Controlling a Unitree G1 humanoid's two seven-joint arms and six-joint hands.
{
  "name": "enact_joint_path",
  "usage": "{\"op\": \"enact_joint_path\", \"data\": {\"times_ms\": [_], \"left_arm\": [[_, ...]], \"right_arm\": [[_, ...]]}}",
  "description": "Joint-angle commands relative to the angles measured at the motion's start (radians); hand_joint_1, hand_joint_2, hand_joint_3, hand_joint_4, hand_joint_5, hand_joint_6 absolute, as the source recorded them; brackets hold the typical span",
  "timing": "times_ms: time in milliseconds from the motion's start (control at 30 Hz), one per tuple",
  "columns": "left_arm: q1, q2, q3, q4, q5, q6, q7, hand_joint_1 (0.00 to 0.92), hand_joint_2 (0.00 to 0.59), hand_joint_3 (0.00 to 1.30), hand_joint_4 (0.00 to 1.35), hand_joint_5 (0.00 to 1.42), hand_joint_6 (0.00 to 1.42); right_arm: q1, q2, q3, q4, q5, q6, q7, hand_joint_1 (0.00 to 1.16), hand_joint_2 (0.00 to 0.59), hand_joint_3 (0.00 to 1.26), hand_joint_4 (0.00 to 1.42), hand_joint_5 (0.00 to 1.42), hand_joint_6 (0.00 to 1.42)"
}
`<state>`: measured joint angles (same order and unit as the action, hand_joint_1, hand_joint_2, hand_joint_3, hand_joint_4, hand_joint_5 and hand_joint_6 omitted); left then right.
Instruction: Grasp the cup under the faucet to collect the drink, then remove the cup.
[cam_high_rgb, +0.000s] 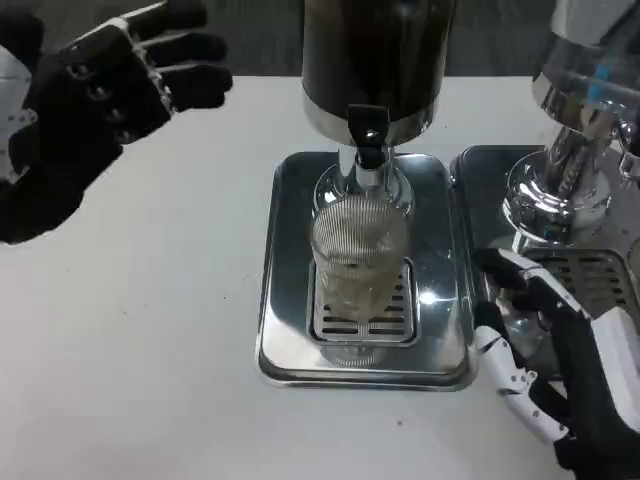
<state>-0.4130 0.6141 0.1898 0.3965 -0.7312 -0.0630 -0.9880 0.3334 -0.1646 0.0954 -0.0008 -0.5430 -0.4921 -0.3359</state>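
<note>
Where the white table (150, 330) meets my view, I see a shiny steel drip tray (445, 300) with rounded corners sitting at the centre, its slotted grate (395, 318) set in the middle. On that grate stands the cup (358, 255), a clear ribbed tumbler, upright, directly below the black faucet (367, 130) of the dark cylindrical drink dispenser (375, 50) at 12 o'clock. The bottom of the cup looks slightly cloudy, though I cannot tell whether there is liquid in it. My left hand (85, 110) hangs at 10 o'clock, well apart from the cup, its dark palm turned towards the camera and its fingers spread with nothing in them. My right hand (560, 370) sits low at 4 o'clock, just beside the tray's right edge, fingers (500, 355) in white and black reaching towards the tray but apart and not touching the cup. At 2 o'clock stands a second dispenser (585, 60), clear-bodied on a polished chrome pedestal (555, 185), over its own steel tray (480, 170) with a slotted grate (585, 275), side by side with the first.
</note>
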Motion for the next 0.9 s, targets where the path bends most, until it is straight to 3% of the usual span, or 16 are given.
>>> {"op": "enact_joint_path", "data": {"times_ms": [33, 233, 567, 900], "left_arm": [[-0.095, 0.003, 0.022, 0.044, -0.024, 0.149, -0.107, 0.0, 0.129, 0.26, 0.25, 0.29, 0.24], [-0.198, -0.045, 0.044, 0.109, -0.026, 0.282, -0.182, 0.0, 0.129, 0.26, 0.25, 0.29, 0.23], [-0.294, -0.114, 0.045, 0.176, 0.011, 0.34, -0.201, 0.0, 0.123, 0.28, 0.27, 0.3, 0.23], [-0.335, -0.229, 0.013, 0.241, 0.117, 0.272, -0.167, 0.0, 0.123, 0.33, 0.32, 0.34, 0.26]], "right_arm": [[-0.01, 0.014, 0.005, 0.019, -0.002, -0.021, -0.041, 0.31, 0.454, 0.32, 0.29, 0.3, 0.36], [-0.012, 0.029, 0.022, 0.039, -0.012, -0.025, -0.075, 0.31, 0.454, 0.32, 0.29, 0.3, 0.36], [-0.016, 0.051, 0.038, 0.063, -0.014, -0.028, -0.115, 0.3, 0.454, 0.32, 0.29, 0.3, 0.35], [-0.014, 0.063, 0.048, 0.066, -0.012, -0.03, -0.138, 0.3, 0.445, 0.32, 0.31, 0.3, 0.34]]}}
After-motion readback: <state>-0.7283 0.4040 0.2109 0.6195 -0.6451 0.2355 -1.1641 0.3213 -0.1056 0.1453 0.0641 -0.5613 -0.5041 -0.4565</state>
